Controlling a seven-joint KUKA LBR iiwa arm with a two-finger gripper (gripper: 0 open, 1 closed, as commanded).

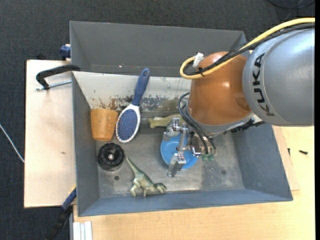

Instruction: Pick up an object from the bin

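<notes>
Nearest the lens is the robot's grey arm (285, 79) with its orange cover (220, 91), reaching in from the right across the grey metal bin (155, 46). Below the cover, the end effector (177, 151) hangs low over a round blue disc (166, 151) lying flat on the bin floor, a little right of the middle. Whether the end effector is spread or pressed together cannot be told, as its metal parts overlap the disc.

Left of it, a blue hairbrush (129, 121) with a white rim leans against the back wall, its handle pointing up. An orange cup (103, 124) sits just beside the brush head on the left. A pale green toy dinosaur (142, 181) lies near the front wall, and a small black round knob (110, 155) rests below the cup.

As a judgement, the task is at the reaching stage: nothing looks raised off the floor, so gripping and lifting are not yet done. The disc looks smooth, thin and low, so catching its edge may be awkward.
</notes>
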